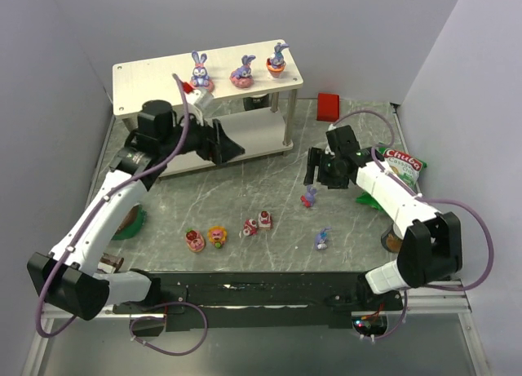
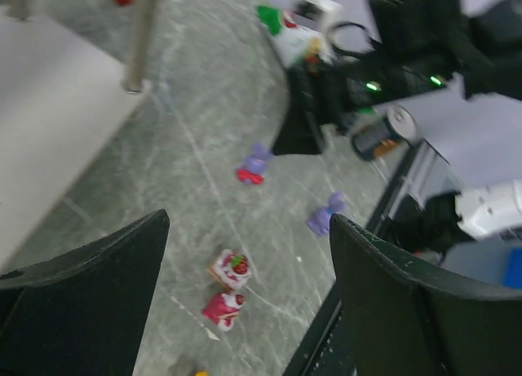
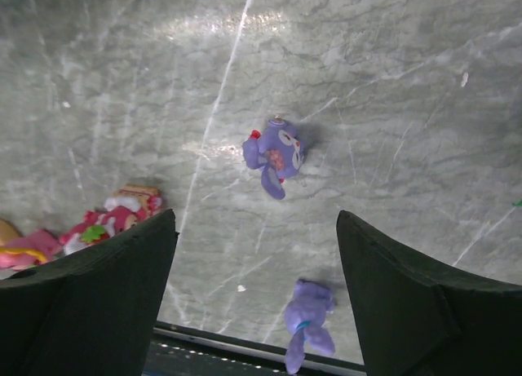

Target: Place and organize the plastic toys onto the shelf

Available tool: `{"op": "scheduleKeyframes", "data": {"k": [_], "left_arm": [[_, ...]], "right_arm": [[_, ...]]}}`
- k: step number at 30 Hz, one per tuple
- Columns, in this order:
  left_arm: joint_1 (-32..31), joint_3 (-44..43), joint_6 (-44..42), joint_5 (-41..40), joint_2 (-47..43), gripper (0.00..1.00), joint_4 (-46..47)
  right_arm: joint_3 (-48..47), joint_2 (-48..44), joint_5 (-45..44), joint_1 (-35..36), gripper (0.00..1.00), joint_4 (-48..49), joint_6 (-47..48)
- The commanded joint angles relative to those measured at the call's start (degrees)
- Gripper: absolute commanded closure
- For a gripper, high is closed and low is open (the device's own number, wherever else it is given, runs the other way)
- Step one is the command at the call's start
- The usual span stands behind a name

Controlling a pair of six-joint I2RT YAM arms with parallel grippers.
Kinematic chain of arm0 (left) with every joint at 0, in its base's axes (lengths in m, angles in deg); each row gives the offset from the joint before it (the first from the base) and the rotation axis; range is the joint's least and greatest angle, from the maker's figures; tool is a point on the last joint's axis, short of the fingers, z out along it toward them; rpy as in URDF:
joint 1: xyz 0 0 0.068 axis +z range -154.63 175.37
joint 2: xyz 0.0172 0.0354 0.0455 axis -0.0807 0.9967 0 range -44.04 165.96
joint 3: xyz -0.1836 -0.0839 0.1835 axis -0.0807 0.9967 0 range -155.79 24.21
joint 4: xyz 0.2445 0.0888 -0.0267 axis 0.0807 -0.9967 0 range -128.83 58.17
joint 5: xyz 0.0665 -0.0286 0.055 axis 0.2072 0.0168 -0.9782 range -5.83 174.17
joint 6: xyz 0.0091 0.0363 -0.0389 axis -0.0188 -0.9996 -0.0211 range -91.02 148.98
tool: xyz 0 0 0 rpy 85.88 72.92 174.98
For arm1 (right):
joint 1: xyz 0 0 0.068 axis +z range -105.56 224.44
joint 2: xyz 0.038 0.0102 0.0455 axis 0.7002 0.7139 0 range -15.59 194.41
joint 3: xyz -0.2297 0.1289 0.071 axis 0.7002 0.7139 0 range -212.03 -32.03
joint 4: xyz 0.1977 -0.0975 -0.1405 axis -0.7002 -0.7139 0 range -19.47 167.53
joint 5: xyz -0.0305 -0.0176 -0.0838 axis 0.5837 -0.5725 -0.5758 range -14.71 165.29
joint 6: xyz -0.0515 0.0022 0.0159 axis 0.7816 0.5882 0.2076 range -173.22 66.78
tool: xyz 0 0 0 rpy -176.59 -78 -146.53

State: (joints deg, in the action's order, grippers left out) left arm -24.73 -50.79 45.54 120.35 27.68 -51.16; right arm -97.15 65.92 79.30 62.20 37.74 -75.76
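Note:
The shelf (image 1: 155,72) stands at the back left. Three purple bunnies (image 1: 199,70) (image 1: 243,70) (image 1: 277,61) stand on its top board. Two more bunnies (image 1: 309,197) (image 1: 323,239) lie on the table. Several sweets lie in a row near the front: pink (image 1: 194,241), orange-yellow (image 1: 216,236), red (image 1: 249,227) and a strawberry cake (image 1: 265,219). My left gripper (image 1: 235,150) is open and empty in front of the shelf; its view shows two sweets (image 2: 232,267) (image 2: 222,307) below it. My right gripper (image 1: 312,168) is open and empty above one bunny (image 3: 276,152); the other bunny (image 3: 308,319) lies nearer the table's front edge.
A red block (image 1: 329,106) sits at the back right. A green snack bag (image 1: 401,168) lies beside the right arm. A brown cake on a green plate (image 1: 130,221) sits partly hidden under the left arm. A can (image 2: 383,135) lies at the right edge.

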Motion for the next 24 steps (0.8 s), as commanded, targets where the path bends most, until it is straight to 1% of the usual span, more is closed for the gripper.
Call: {"op": "scheduleKeyframes", "data": {"k": [1, 8, 9, 11, 12, 14, 15, 17, 18, 20, 24], "left_arm": [[-3.1, 0.4, -1.6, 5.1, -0.3, 0.14, 7.4], [-6.4, -0.1, -2.0, 3.5, 3.3, 0.12, 8.3], [-6.7, -0.1, -1.9, 3.4, 3.6, 0.12, 8.6], [-7.3, -0.1, -1.9, 2.9, 4.4, 0.12, 8.7], [-7.5, -0.1, -1.9, 2.9, 4.6, 0.12, 8.8], [-7.8, -0.4, -1.9, 2.8, 5.2, 0.12, 8.7], [-7.9, -0.5, -1.9, 2.8, 5.4, 0.12, 8.8], [-8.2, -0.6, -2.1, 2.7, 5.8, 0.12, 8.5], [-8.3, -0.4, -2.0, 2.3, 5.9, 0.12, 8.5], [-8.6, -0.2, -2.1, 2.1, 6.1, 0.12, 8.3], [-9.3, 1.3, -1.8, 1.3, 6.5, 0.11, 9.9]], "right_arm": [[-0.2, 2.8, 1.1, 0.7, 0.18, 2.5, 4.3], [-0.1, 7.7, 0.4, 2.2, 0.28, 5.8, 4.7], [-0.2, 8.1, 0.3, 2.3, 0.34, 6.0, 4.7], [-0.3, 9.5, -0.1, 2.8, 0.42, 6.6, 4.6], [-0.2, 10.0, -0.1, 2.9, 0.54, 6.9, 4.7], [-0.3, 11.1, 0.0, 2.9, 0.66, 6.9, 4.6], [-0.4, 11.5, -0.3, 3.0, 0.76, 6.7, 4.5], [-0.6, 12.3, -1.0, 2.9, 0.83, 6.2, 4.1], [-0.6, 12.4, -1.2, 3.0, 0.92, 6.0, 3.9], [-0.7, 11.9, -1.3, 3.0, 0.99, 5.8, 3.6], [-2.5, 9.9, -1.7, 3.0, 1.00, 2.4, 1.4]]}}
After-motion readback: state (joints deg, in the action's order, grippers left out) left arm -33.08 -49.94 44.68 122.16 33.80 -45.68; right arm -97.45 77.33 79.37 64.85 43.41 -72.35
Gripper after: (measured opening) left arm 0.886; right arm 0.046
